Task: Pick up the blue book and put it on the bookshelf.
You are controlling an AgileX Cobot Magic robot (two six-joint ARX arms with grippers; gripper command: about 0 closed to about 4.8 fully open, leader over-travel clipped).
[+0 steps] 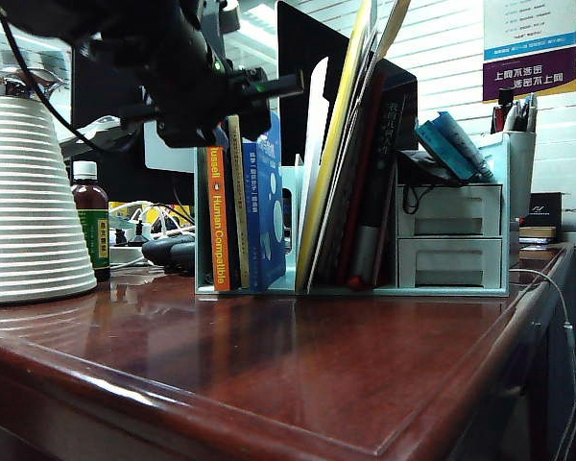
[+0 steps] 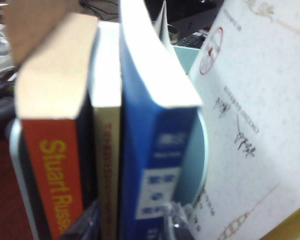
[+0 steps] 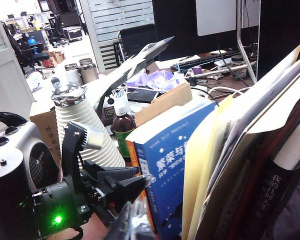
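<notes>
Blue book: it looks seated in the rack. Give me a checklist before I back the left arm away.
1. The blue book stands upright inside the bookshelf: ok.
2. Its lower edge is down on the shelf base: ok.
3. It has neighbours on both sides, the thin cream book and a shelf divider: ok.
4. The orange-spined book is upright and not leaning: ok.
5. The left gripper, at the top of the books, has let go: cannot tell. Its fingertips stand either side of the spine at the picture's edge.
6. The right gripper is clear of the shelf: cannot tell. Only a sliver of it shows.
</notes>
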